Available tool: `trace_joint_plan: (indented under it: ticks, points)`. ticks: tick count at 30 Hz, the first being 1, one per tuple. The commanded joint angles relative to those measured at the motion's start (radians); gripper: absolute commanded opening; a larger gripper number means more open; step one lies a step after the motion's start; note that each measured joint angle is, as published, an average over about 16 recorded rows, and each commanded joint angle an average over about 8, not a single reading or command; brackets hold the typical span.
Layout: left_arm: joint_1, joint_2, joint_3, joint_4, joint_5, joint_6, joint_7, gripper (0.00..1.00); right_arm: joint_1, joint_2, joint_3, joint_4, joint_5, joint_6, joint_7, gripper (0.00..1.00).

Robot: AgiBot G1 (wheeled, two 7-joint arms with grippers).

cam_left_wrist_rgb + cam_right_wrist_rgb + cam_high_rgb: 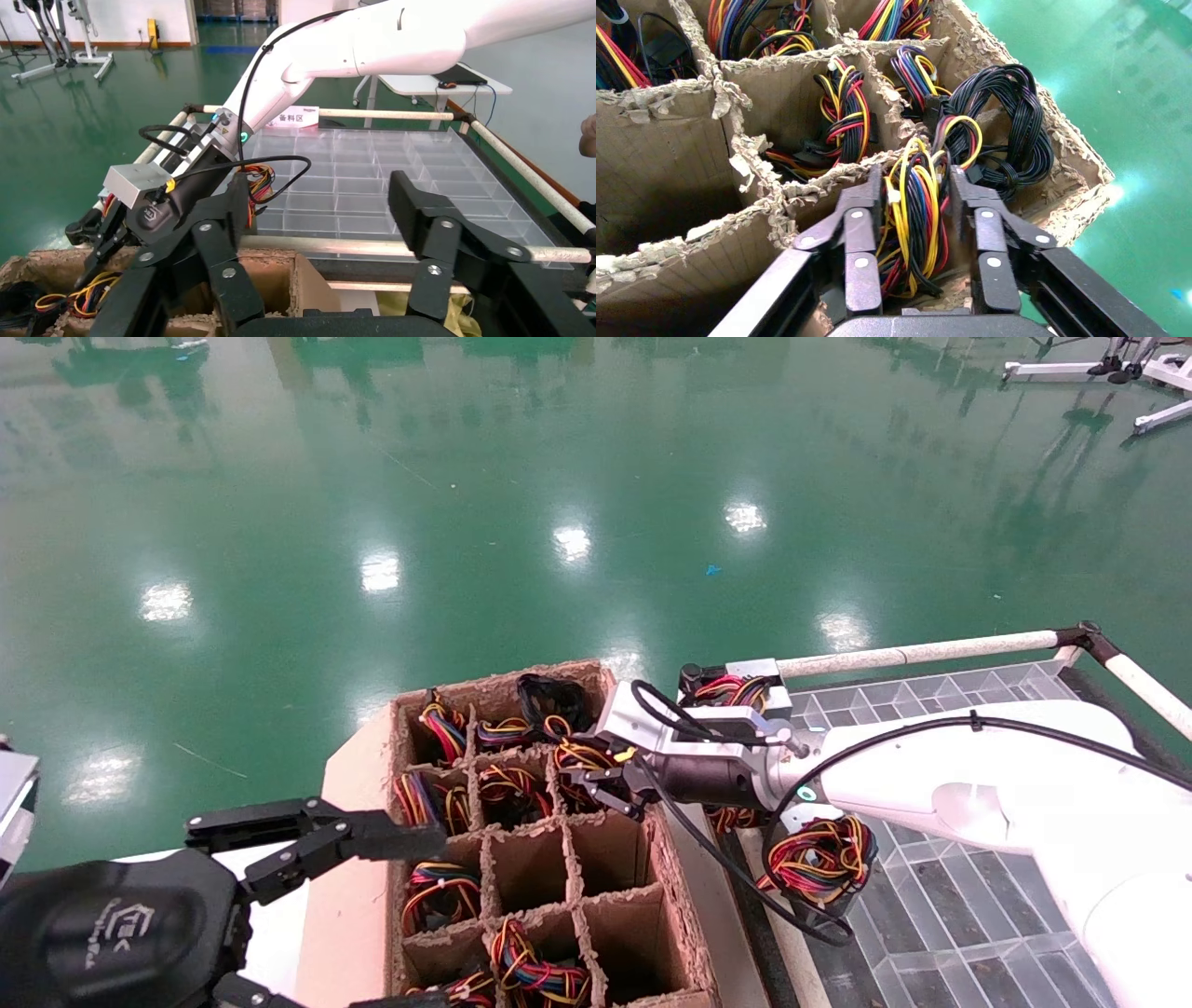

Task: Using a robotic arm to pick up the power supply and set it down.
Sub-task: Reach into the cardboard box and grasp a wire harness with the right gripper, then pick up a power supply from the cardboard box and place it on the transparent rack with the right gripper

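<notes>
the power supply (916,210) shows as a tied bundle of yellow, red, orange, blue and black wires standing in a cell on the right edge of the cardboard box (684,933); its metal body is hidden below the wires. the right gripper (916,214) reaches into that cell, its two black linkage fingers (859,239) pressed against either side of the bundle and clamping it. just beside it lies a braided all-black wire bundle (1018,133). the box is brown corrugated card with frayed, torn divider edges; several other cells hold similar coloured wire bundles. the left gripper (372,915) hangs near the box's left side, jaws spread wide and holding nothing. a clear plastic compartment tray (941,915) lies on the right.
</notes>
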Motion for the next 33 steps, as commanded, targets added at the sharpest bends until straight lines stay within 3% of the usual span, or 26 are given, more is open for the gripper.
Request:
trace_joint_plan:
  ticks: [1, 20, 27, 33]
  points:
    - [0.000, 0.000, 0.000, 0.000, 0.000, 0.000, 0.000, 1.00, 0.004, -0.002, 0.003, -0.017, 0.006, -0.003, -0.013, 0.00]
    - [0.000, 0.000, 0.001, 0.000, 0.000, 0.000, 0.000, 1.00, 0.053, 0.032, 0.033, -0.052, 0.056, -0.072, -0.042, 0.00]
    - [0.000, 0.000, 0.001, 0.000, -0.001, 0.000, 0.000, 1.00, 0.084, 0.088, 0.068, 0.019, 0.111, -0.147, -0.001, 0.00]
    - [0.000, 0.000, 0.001, 0.000, -0.001, 0.000, 0.000, 1.00, 0.101, 0.165, 0.108, 0.155, 0.172, -0.213, 0.081, 0.00]
